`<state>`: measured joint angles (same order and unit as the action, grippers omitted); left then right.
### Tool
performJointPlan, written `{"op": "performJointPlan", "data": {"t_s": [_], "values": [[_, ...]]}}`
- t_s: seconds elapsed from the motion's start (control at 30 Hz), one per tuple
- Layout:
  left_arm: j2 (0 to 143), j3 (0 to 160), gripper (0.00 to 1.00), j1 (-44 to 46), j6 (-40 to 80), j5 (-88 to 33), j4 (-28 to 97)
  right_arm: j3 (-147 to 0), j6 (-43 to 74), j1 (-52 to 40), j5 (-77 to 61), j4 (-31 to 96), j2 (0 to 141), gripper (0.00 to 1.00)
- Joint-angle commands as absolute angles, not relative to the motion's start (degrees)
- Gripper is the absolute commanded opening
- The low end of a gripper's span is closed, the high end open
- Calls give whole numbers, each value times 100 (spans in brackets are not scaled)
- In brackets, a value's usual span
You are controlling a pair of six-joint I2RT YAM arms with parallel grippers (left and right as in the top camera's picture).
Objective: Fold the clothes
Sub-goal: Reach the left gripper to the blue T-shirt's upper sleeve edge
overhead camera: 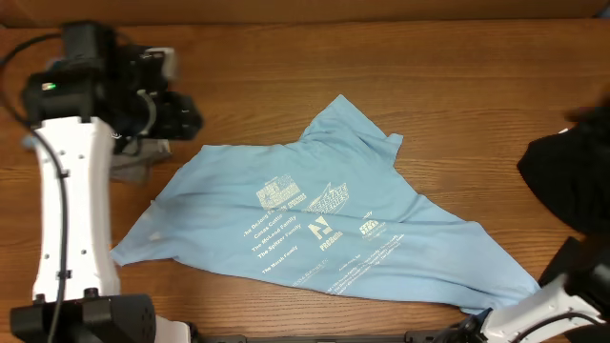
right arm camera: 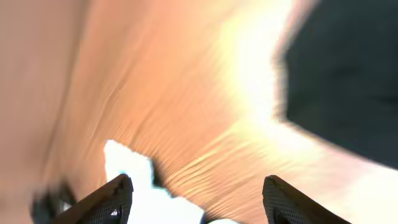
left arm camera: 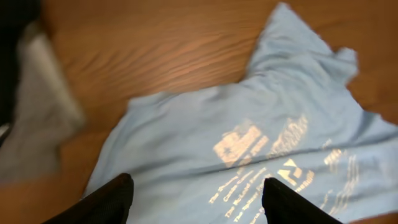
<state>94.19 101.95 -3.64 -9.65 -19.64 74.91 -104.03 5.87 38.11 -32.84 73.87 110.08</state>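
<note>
The clothes lie on the wooden table. A light blue T-shirt (overhead camera: 324,224) with white lettering is spread, rumpled, across the middle. A grey garment (overhead camera: 138,164) is bunched at the left and a black one (overhead camera: 572,176) at the right edge. My left gripper (left arm camera: 198,179) hovers open above the T-shirt's (left arm camera: 249,137) left part, with nothing between its fingers; overhead it sits at the upper left (overhead camera: 183,116). The right gripper (right arm camera: 196,179) is open over bare wood, with a bright corner of the T-shirt (right arm camera: 134,180) by its left finger and the black garment (right arm camera: 342,81) beyond.
The grey garment (left arm camera: 37,124) lies left of my left gripper. My left arm's white link (overhead camera: 67,219) runs down the table's left side. The right arm (overhead camera: 548,310) enters at the bottom right corner, close to the T-shirt's hem.
</note>
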Motion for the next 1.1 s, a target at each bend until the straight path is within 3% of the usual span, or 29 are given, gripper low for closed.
{"op": "performJointPlan", "data": {"t_s": [0.0,0.27,0.67,1.07], "values": [[9585,10302,72,263,-1437,-1890,7262,-10503,405,3096,-3586,7491,10822,70],[10648,10302,68,1223,-1409,-1710,6213,-10481,788,1848,-3164,7487,10809,63],[12626,10302,75,2084,-1133,-2071,3745,-10481,731,1623,-3133,7797,9837,63],[13614,10302,66,2375,-851,-1887,2707,-10481,729,1623,-2506,8283,9441,63]]}}
